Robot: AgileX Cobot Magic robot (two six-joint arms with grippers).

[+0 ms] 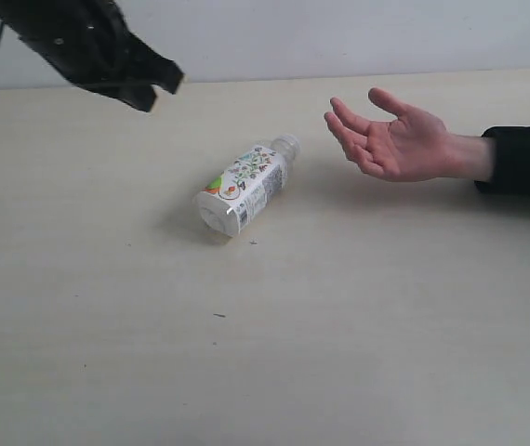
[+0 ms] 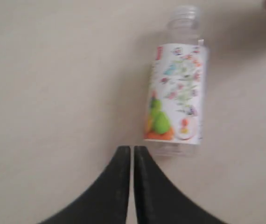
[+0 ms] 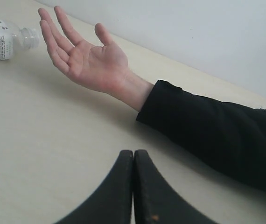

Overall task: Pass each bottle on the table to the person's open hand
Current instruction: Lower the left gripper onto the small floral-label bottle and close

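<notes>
My left end effector [image 1: 146,89] hangs closed and empty above the worktop [image 1: 339,334], short of the bottle [image 1: 246,186]; the bottle lies on its side, neck toward the person's open hand [image 1: 397,141], held palm up, I judge to receive it; my right end effector [image 3: 133,153], closed on nothing, sits near the sleeve [image 3: 217,128].

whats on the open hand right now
Nothing: the hand is bare. The bottle lies on its side on the table, apart from it. Beneath the hand is hidden.
</notes>
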